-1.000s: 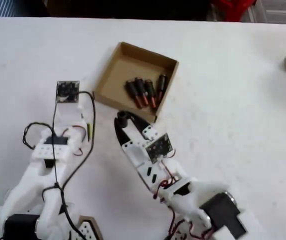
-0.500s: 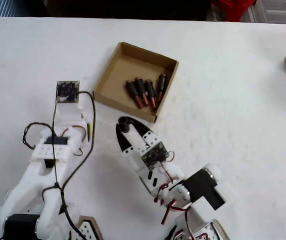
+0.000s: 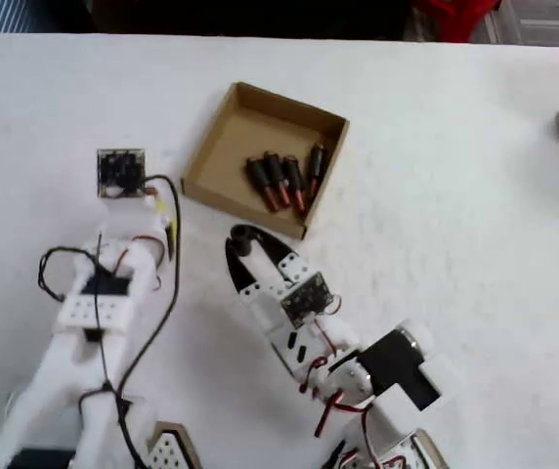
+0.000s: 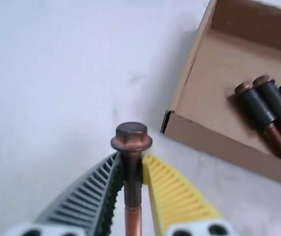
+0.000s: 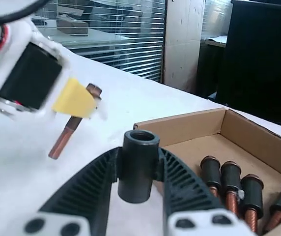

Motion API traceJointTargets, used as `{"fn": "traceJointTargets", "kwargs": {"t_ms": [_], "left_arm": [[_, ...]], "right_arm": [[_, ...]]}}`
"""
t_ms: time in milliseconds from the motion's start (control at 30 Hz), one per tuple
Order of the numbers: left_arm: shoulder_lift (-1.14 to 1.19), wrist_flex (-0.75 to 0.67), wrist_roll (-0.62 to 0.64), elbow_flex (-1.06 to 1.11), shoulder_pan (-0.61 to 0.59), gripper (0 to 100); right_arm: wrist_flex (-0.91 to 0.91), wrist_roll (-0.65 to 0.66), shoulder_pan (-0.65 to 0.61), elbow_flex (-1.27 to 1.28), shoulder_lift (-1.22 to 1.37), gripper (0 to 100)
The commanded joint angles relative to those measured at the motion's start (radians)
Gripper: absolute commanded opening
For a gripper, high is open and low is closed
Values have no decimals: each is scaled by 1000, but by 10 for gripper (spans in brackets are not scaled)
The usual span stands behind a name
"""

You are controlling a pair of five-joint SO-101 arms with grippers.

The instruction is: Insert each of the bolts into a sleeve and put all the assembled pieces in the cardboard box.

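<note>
Bolt, copper-coloured and hex-headed, sits pinched in the left gripper; right gripper clamps a black cylindrical sleeve, brown cardboard box just beyond its fingertips.

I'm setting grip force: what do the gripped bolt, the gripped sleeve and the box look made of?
The bolt: metal, seemingly copper-plated, given its reddish-brown sheen on head and shank. The sleeve: matte black, probably plastic or rubber, though coated metal is possible; it shows no glint. The box: plain brown cardboard, matte, with folded walls.
</note>
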Motion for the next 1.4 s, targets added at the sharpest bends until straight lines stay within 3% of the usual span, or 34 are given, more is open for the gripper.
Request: {"fn": "traceJointTargets", "kwargs": {"t_ms": [0, 300, 567, 1067, 1267, 1367], "left_arm": [[-237, -86, -8, 83, 58, 24], [-750, -92, -11, 315, 136, 24], [-1066, -38, -8, 353, 254, 23], [-1099, -15, -3, 384, 420, 23], [-1099, -80, 203, 400, 423, 23], [-1099, -94, 195, 394, 420, 23]], "right_arm": [[-21, -9, -1, -25, -2, 15], [-19, -11, -1, -23, -2, 15], [-19, -11, -1, -20, -2, 15], [15, -11, -7, -21, -2, 15], [15, -11, -7, -25, -2, 15], [15, -11, -7, -25, -2, 15]]}}
